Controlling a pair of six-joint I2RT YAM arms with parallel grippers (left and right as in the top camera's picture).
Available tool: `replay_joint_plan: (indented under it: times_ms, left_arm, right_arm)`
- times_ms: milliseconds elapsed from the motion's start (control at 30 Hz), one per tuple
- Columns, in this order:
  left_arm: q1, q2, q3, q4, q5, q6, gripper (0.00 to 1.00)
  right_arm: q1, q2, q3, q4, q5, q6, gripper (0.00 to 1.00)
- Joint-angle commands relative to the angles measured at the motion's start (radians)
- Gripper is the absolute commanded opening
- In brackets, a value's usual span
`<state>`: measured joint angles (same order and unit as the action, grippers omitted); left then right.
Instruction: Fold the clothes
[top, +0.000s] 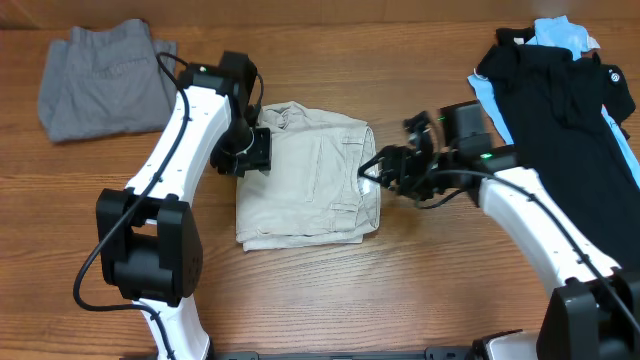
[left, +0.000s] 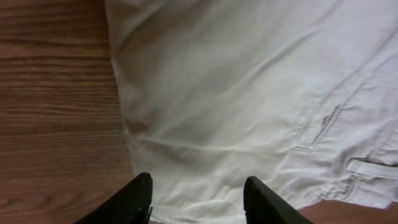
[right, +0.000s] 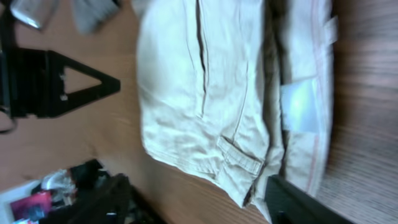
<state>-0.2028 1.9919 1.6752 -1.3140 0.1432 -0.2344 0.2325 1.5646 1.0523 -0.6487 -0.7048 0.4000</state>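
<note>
The left tool (left: 198, 190) has its jaws apart and empty over the edge of the folded beige trousers (top: 310, 175); contact cannot be determined. The right tool (right: 196, 186) is spread wide and empty at the opposite edge. Finger bases are cut off. The trousers are creased matte cloth with stitched seams and lie at the centre of the wood-grain counter (top: 400, 300).

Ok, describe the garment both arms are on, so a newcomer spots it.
On the wooden table, look at the middle. The folded beige garment lies there, the left gripper at one edge and the right gripper at the other. Its neighbours differ: a folded grey garment far left, a black-and-blue pile far right.
</note>
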Motion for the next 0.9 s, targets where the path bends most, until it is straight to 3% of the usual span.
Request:
replay_joint_plan:
  times_ms: [0,33,100,633,733,867]
  left_arm:
    - [-0.005,-0.014,-0.054,0.029,0.019,0.011,0.59]
    - [-0.005,-0.014,-0.069,0.039,0.019,0.011,0.7]
    - [-0.005,-0.014,-0.101,0.064,0.018,0.012,0.77]
    - [-0.005,-0.013,-0.162,0.132,0.003,0.026,0.82]
    - [-0.005,-0.013,-0.162,0.137,0.003,0.026,0.83]
    - [-0.005,-0.013,-0.162,0.137,0.003,0.026,0.83]
  right_arm:
    - [0.048,0.008,-0.004,0.003,0.171,0.08,0.78]
    - [0.057,0.013,-0.004,0.011,0.17,0.08,0.78]
    - [0.07,0.031,-0.004,0.02,0.169,0.08,0.78]
    - [0.126,0.246,-0.004,0.132,0.098,0.065,0.68]
    - [0.126,0.246,-0.004,0.135,0.101,0.066,0.57]
    - [0.126,0.246,-0.004,0.137,0.101,0.069,0.31]
